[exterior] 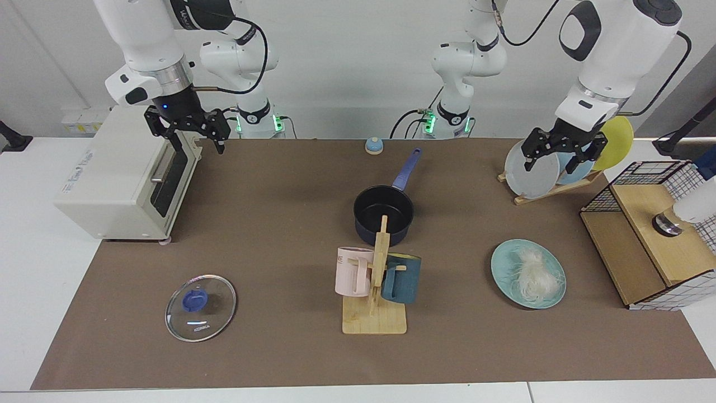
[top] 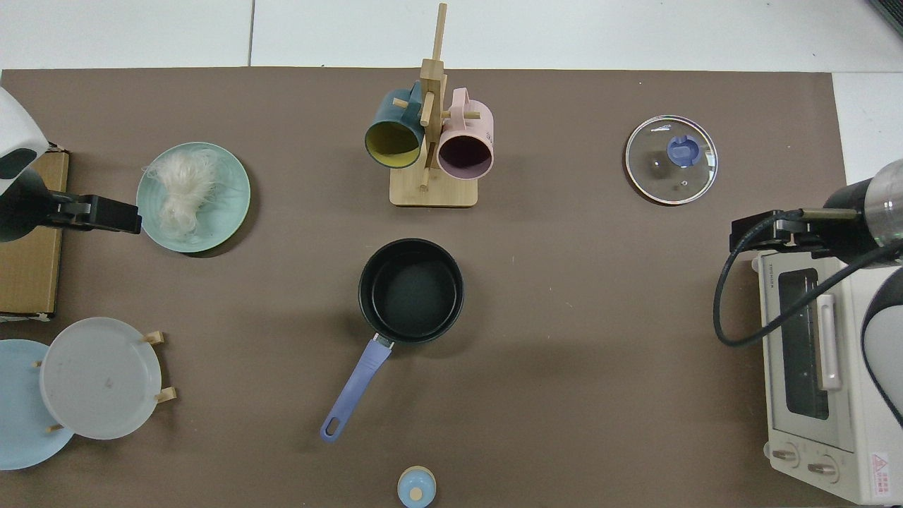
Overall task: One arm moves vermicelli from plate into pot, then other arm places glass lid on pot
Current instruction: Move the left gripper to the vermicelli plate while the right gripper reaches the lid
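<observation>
Glass lid point(exterior: 200, 307) on brown mat point(exterior: 279, 347)

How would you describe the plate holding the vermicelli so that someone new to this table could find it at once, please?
Start at the wooden mug rack on the brown mat; the plate lies flat on the mat between that rack and the wire-and-wood box. Unlike the grey plate, blue plate and yellow plate standing in the plate rack, it is pale teal and holds the white vermicelli.
</observation>
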